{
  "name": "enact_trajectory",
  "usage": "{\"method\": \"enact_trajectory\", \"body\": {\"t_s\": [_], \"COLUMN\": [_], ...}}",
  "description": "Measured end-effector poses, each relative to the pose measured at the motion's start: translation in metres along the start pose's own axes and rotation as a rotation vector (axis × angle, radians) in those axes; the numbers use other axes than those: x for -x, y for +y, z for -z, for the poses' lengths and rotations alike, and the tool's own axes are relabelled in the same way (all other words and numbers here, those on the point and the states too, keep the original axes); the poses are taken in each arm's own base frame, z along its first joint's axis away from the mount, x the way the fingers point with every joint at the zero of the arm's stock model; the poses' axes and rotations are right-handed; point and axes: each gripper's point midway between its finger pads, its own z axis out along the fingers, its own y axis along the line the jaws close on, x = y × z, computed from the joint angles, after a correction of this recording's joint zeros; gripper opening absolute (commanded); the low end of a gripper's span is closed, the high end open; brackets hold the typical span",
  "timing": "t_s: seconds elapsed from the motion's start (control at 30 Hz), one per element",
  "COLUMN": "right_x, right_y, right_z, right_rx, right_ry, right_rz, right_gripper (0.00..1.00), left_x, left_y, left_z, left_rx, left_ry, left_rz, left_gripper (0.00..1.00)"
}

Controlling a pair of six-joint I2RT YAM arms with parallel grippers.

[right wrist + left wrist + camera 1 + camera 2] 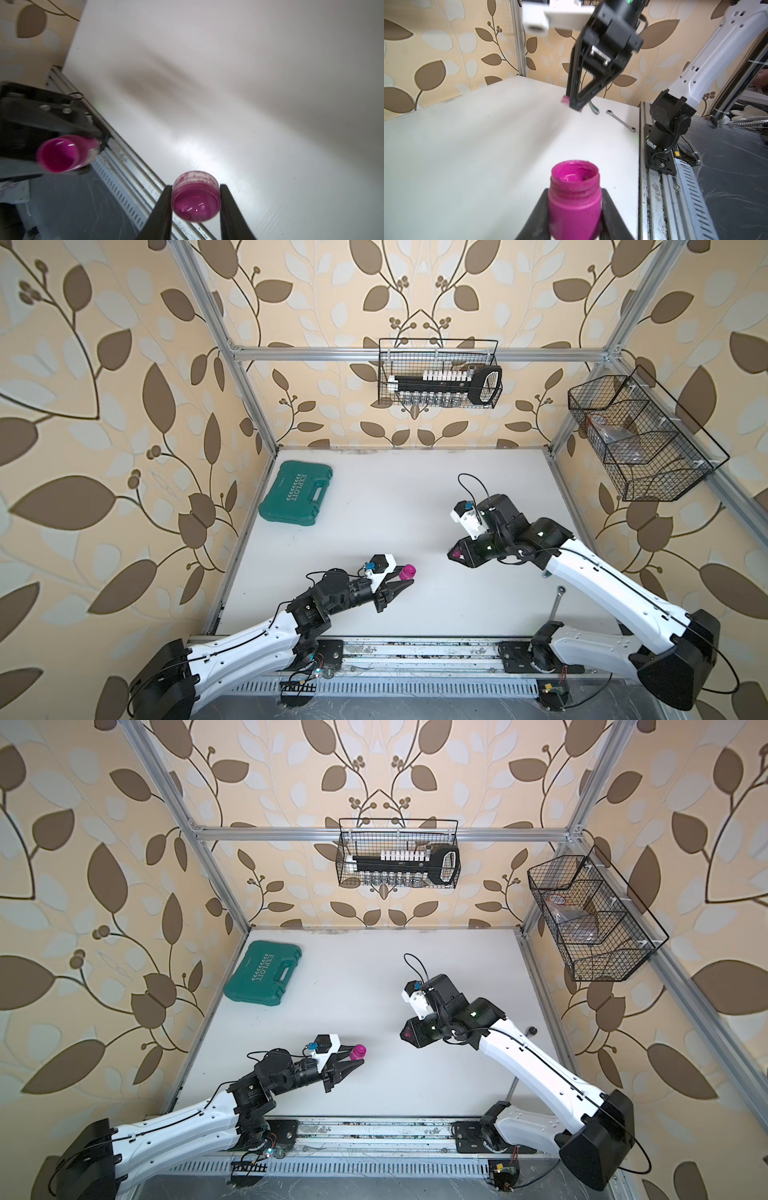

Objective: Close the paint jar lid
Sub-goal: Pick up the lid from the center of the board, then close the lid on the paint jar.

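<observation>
Paint jar [575, 199], mouth open with glossy magenta inside, clamped by its body between the 2 fingers of the left gripper [403, 578], over the near-middle of the white table [374, 497]. To its right, apart: lid [196, 197], pinched at the rim in the right gripper [456, 554]. Far left, green tool case [296, 498].

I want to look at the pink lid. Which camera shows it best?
The right wrist view: the lid sits close, its outer top facing the camera, between the jaws. The left wrist view shows only a pink sliver; both top views, a tiny speck.
</observation>
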Motion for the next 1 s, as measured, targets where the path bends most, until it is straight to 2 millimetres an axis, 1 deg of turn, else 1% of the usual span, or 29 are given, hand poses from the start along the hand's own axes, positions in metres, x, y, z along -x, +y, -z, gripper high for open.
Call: {"method": "enact_trajectory", "body": {"t_s": [0.07,0.17,0.2,0.27,0.5,0.67,0.9,1.0], "right_x": [0.004,-0.001,-0.005,-0.009,-0.018,-0.015,-0.021,-0.022], "right_y": [0.022,0.053,0.061,0.069,0.08,0.089,0.09,0.088], "right_z": [0.005,0.0,-0.004,-0.01,-0.023,-0.027,-0.042,-0.047], "right_rx": [0.065,0.134,0.151,0.167,0.192,0.213,0.211,0.205], "right_ry": [0.01,0.071,0.099,0.137,0.221,0.244,0.3,0.316], "right_rz": [0.041,0.101,0.114,0.123,0.114,0.115,0.102,0.096], "right_gripper": [0.31,0.3,0.3,0.3,0.3,0.3,0.3,0.3], "left_x": [0.0,-0.001,-0.002,-0.003,-0.006,-0.006,-0.006,-0.009], "left_y": [0.0,0.0,0.0,0.001,0.001,0.001,0.0,0.0], "left_z": [0.0,-0.001,-0.001,-0.001,-0.002,-0.003,-0.003,-0.003], "left_rx": [0.0,0.0,0.001,0.001,0.001,0.001,-0.004,-0.007], "left_ry": [0.001,0.004,0.006,0.009,0.021,0.022,0.021,0.034], "left_rz": [0.0,0.001,0.001,0.002,0.006,0.006,0.006,0.01], "left_gripper": [0.16,0.16,0.16,0.16,0.16,0.16,0.16,0.15]}}
